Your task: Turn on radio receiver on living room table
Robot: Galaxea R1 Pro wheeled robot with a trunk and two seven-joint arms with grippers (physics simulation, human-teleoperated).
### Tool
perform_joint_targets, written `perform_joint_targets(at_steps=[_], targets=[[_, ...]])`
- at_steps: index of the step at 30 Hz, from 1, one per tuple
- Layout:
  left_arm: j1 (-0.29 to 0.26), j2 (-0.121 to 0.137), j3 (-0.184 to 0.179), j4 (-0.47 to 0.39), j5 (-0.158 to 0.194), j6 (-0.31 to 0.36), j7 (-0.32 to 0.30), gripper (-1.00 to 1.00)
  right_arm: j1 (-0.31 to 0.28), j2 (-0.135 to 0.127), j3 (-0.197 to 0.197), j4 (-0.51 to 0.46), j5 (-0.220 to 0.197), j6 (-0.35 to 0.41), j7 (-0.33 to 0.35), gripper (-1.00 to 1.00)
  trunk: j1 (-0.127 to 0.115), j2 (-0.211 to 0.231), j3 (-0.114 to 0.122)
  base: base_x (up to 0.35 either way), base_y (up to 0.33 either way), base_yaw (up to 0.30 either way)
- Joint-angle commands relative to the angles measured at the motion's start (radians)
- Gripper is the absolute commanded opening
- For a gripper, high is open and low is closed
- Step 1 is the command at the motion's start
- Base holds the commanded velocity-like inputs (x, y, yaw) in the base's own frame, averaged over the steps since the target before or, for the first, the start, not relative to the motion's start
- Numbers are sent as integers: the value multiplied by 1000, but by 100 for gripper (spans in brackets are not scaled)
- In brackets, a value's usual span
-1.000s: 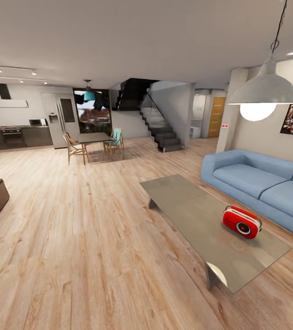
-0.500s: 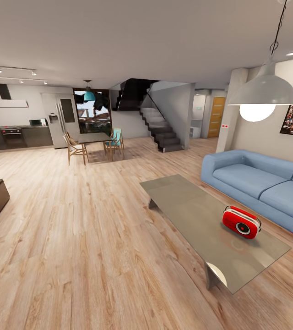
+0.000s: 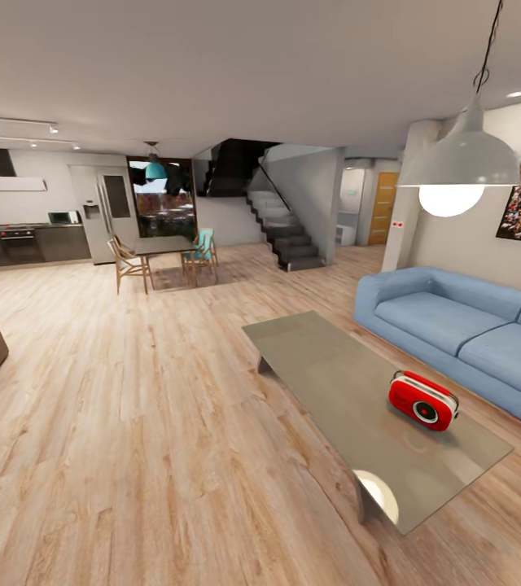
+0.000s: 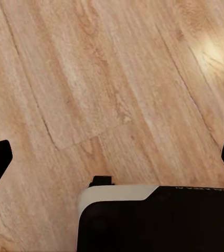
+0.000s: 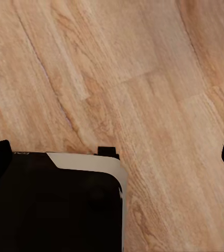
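Light wood planking (image 3: 130, 423) is seen across the whole living room, a blue sofa (image 3: 456, 325) at far right. The long grey coffee table (image 3: 326, 366) lies ahead to the right, and the red radio receiver (image 3: 423, 400) stands on its near end, dial facing outward, untouched. The arms are probably hung low for travel: both wrist cameras look down at bare floor. The left claw (image 4: 112, 163) and right claw (image 5: 114, 152) are spread wide, holding nothing.

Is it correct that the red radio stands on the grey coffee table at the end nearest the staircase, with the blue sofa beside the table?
Not quite. The radio receiver stands at the table's near end, far from the staircase, as the head view shows. The blue sofa is indeed beside the table.
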Motion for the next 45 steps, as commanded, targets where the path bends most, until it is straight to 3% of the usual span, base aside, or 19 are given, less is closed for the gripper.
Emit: perform_joint_targets(at_steps=[1,17,34,45], targets=[[0,0,0,0,0,0,0,100,0,0,0,0,0,0,0,100,0,0,0,41,-325,0],[0,0,0,0,1,-2,0,100,0,0,-1,0,0,0,0,100,0,0,0,5,-314,0],[0,0,0,1,0,-3,-2,100,0,0,-2,0,0,0,0,100,0,0,0,0,-15,-9],[0,0,0,1,1,-3,-2,100,0,0,-2,0,0,0,0,100,0,0,0,0,0,-244]])
